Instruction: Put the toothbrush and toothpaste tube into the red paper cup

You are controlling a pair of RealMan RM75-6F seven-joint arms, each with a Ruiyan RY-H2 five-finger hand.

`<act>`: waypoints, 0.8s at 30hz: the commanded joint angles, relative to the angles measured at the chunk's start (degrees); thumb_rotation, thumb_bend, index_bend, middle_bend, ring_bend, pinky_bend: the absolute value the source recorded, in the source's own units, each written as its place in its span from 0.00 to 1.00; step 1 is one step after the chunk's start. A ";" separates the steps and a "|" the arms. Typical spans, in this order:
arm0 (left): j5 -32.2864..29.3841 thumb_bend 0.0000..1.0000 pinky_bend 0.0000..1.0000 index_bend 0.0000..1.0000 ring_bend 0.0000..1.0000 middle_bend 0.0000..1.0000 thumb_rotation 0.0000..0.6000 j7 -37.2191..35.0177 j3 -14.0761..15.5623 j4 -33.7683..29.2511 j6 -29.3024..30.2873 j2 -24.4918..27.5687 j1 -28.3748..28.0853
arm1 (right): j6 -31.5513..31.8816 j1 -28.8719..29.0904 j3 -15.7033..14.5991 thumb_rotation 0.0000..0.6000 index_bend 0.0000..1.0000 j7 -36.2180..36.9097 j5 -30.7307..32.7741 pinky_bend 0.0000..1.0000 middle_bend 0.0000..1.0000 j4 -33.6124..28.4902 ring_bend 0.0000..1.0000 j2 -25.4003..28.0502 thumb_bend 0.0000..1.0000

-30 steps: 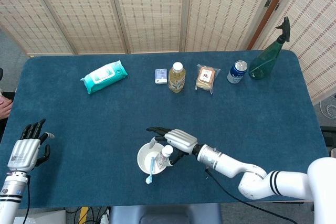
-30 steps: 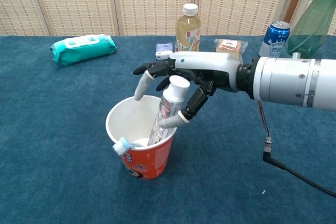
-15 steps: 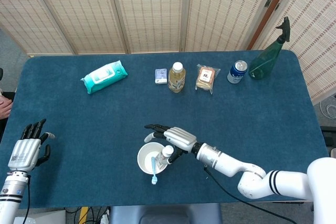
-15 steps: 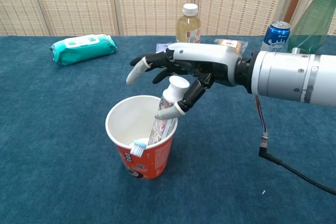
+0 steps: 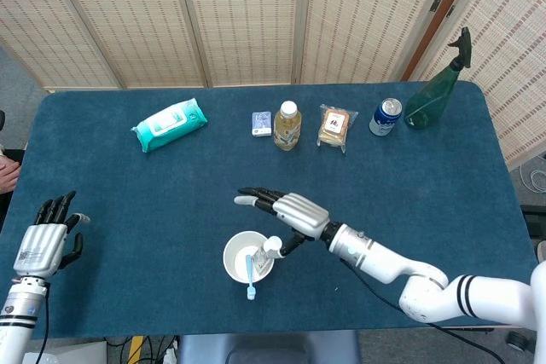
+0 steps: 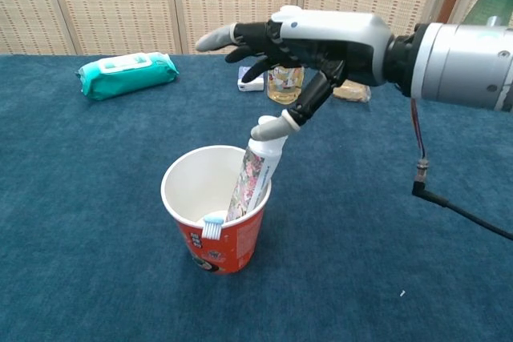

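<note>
The red paper cup stands near the table's front edge, white inside. The toothpaste tube leans in it against the right rim, its white cap sticking out. A toothbrush with a blue head lies over the front rim. My right hand hovers above the cup with fingers spread, holding nothing; one fingertip hangs just over the tube's cap. My left hand hovers open at the table's near left edge.
Along the back stand a teal wipes pack, a small box, a drink bottle, a snack packet, a blue can and a green spray bottle. A cable trails from my right forearm.
My right hand has let go of the toothpaste tube and risen up and back, away from the cup. The tube stays leaning in the cup; the toothbrush has shifted slightly on the rim.
</note>
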 commanded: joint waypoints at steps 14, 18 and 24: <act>-0.07 0.60 0.00 0.35 0.00 0.00 1.00 -0.51 -0.81 -2.74 0.25 1.31 -0.48 | 0.51 -5.16 0.50 1.00 0.04 -18.99 10.40 0.15 0.02 -11.57 0.00 15.80 0.07; 0.09 0.60 0.00 0.35 0.00 0.00 1.00 -0.87 -1.01 -3.75 0.52 1.83 -0.53 | 1.89 -7.42 -0.66 1.00 0.04 -26.85 14.15 0.15 0.02 -13.83 0.00 19.01 0.07; 0.11 0.60 0.00 0.35 0.00 0.00 1.00 -1.27 -1.15 -5.51 0.85 2.71 -0.45 | 6.07 -11.44 -2.87 1.00 0.04 -37.39 18.27 0.15 0.02 -16.18 0.00 21.79 0.07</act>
